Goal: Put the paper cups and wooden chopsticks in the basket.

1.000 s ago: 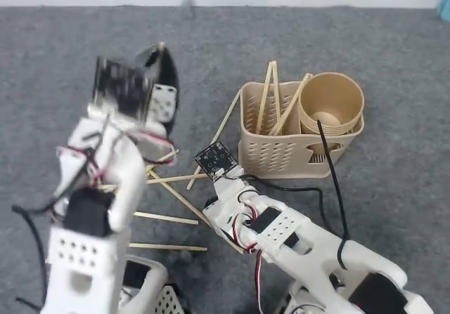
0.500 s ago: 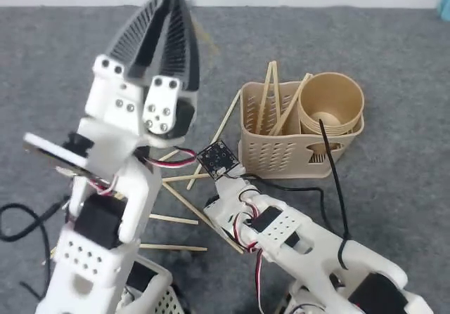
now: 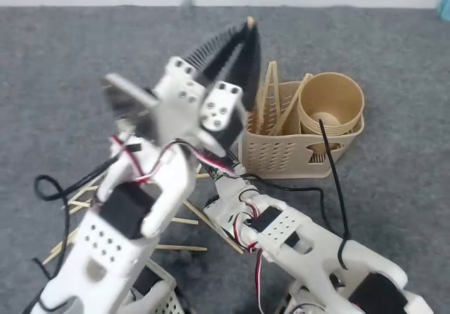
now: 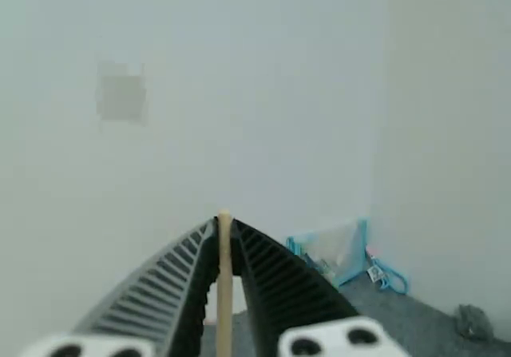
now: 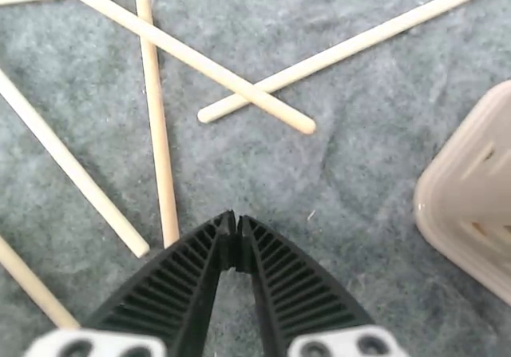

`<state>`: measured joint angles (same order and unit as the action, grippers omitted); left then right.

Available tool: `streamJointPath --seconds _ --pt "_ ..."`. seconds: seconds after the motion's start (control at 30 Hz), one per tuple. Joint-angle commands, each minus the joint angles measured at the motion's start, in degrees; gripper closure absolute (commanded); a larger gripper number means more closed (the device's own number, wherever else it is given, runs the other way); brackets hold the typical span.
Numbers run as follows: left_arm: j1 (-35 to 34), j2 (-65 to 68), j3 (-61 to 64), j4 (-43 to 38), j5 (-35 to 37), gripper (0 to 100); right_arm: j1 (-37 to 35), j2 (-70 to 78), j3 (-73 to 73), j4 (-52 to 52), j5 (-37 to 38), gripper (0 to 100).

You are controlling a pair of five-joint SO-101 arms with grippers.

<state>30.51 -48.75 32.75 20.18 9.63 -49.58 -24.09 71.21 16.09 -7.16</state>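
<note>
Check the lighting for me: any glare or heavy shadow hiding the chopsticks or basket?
High view: even light, no glare on the basket. Right wrist view: loose chopsticks on the grey mat cast only faint, soft shadows. Left wrist view: held chopstick, in the left gripper, stands clear against a pale, evenly lit wall.

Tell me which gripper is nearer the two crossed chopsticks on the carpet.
Right. The right gripper sits shut low over the carpet, just short of the crossed chopsticks. The left gripper is raised high, clamping another chopstick, pointing at the wall.
</note>
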Motion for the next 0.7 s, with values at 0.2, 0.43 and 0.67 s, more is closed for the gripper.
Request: streamJointPath --seconds 0.2,0.43,0.67 --pt "-1.8 -0.2 13.9 -12.7 0.7 99 0.8 -0.2 -3.8 0.2 0.6 99.1" --pt "-1.4 -0.2 25.5 -20.1 1.0 99 0.8 -0.2 -3.8 0.2 0.6 99.1" --pt "-1.6 -0.2 30.5 -23.5 0.8 97 0.8 -0.2 -3.8 0.2 0.6 99.1"
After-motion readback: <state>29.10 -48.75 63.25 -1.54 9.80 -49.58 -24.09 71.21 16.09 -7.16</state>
